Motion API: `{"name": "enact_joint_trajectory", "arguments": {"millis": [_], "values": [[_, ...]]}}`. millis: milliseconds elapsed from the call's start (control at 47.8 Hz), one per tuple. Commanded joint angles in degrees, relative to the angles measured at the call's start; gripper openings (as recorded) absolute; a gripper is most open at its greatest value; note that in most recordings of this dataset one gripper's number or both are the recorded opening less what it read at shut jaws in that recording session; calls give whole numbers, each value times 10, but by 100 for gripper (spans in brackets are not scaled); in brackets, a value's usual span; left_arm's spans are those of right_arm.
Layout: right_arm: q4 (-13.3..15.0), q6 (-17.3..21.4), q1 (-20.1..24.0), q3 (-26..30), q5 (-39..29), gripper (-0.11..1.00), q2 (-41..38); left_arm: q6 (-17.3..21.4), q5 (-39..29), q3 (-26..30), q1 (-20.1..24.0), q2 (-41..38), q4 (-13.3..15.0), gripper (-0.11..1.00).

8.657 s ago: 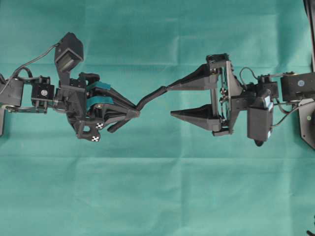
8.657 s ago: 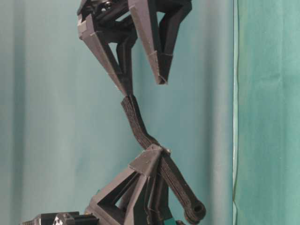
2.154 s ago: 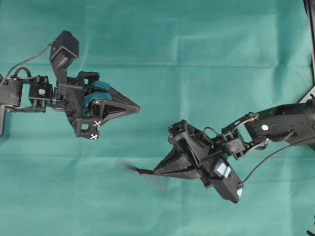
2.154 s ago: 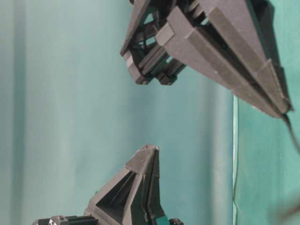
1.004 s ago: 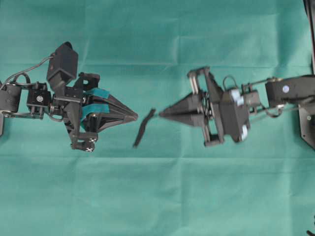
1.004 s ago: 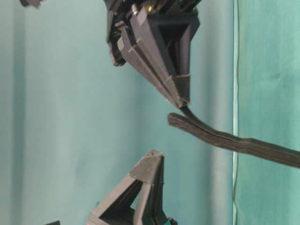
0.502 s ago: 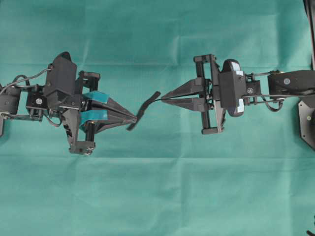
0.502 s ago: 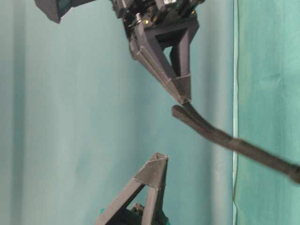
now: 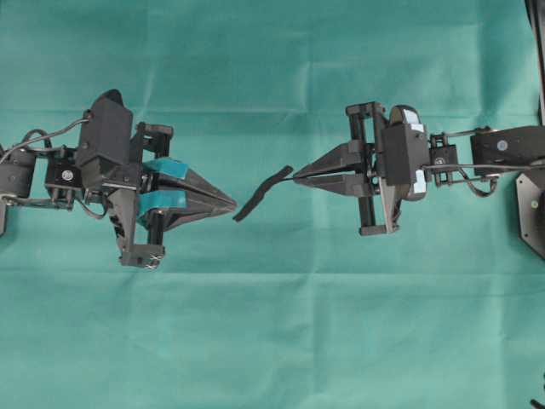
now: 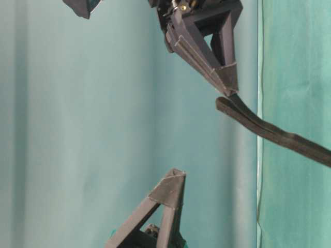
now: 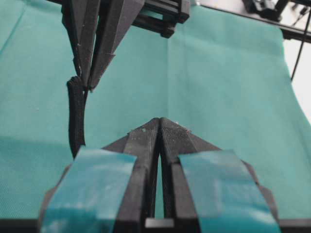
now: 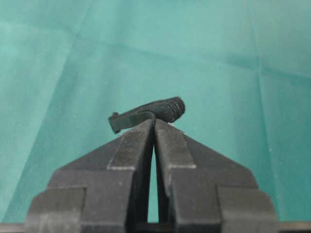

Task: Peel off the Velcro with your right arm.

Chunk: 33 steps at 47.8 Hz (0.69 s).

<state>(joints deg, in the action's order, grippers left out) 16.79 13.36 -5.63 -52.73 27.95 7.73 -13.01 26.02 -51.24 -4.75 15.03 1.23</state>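
Note:
The Velcro (image 9: 262,192) is a thin black strap hanging free in the air between the two arms. My right gripper (image 9: 296,177) is shut on one end of it; the rest slants down-left toward the left arm. It shows as a dark strip (image 10: 269,132) at table level, beside the left fingers as a strap (image 11: 76,114), and foreshortened as a short black strip (image 12: 148,112) at my right fingertips. My left gripper (image 9: 233,204), with teal-taped fingers (image 11: 92,189), is shut on nothing; its tip stands just apart from the strap's loose end.
A green cloth (image 9: 272,341) covers the whole table, with a crease line running across the far part. A dark fixture (image 9: 532,213) sits at the right edge behind the right arm. Cables trail from both arms' wrists.
The right gripper has come down with the strap. The strap's free end has come away from the left fingertips, which stay shut in place.

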Motion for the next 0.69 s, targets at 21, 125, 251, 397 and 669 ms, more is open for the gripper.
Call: {"name": "enact_joint_trajectory", "arguments": {"millis": [21, 125, 251, 397, 669], "values": [[-2, 4, -3, 4, -2, -9, 12, 0, 4, 6, -2, 9, -1, 0], [-2, 4, -3, 4, -4, -6, 13, -1, 4, 6, -2, 8, -1, 0], [-3, 5, -3, 3, -4, 11, 18, -1, 4, 4, -4, 9, -2, 0], [-2, 5, -3, -3, -4, 42, 31, 0, 4, 4, -7, 9, -1, 0], [-2, 14, -3, -11, -1, 42, 45, 1, 4, 0, -8, 9, -1, 0]]}}
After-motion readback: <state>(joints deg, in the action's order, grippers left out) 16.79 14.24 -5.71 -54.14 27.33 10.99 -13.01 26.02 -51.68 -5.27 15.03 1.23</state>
